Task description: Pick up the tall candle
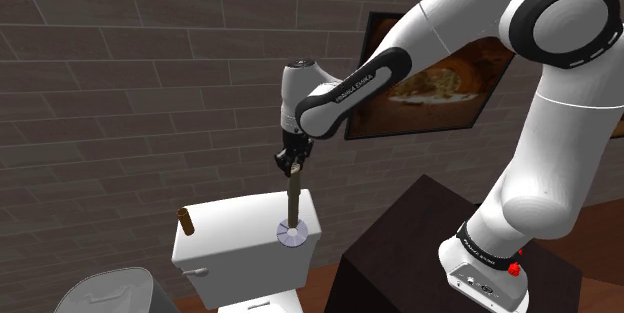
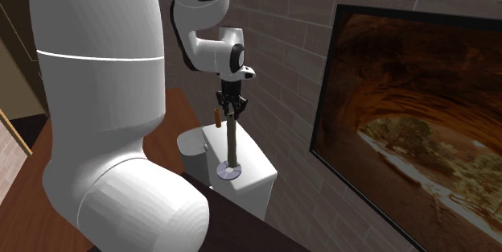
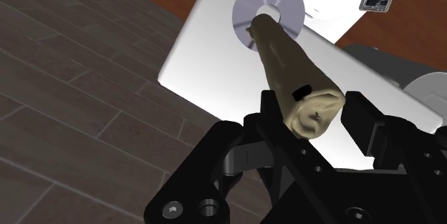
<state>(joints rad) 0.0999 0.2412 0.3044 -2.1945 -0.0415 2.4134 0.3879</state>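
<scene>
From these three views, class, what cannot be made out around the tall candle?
Whether the tall candle rests on the disc or is lifted: in the wrist view its own shaft hides the base.
The toilet: bowl cut off by the shoulder view's bottom edge.
The grey bin: cut by the same edge.

The flat lid of a white toilet tank carries some of the things. Straight below the hand, a silvery disc lies flat on it (pale at its centre), near one end. A short brown cylinder sits well off to the hand's side, at the lid's other end.
</scene>
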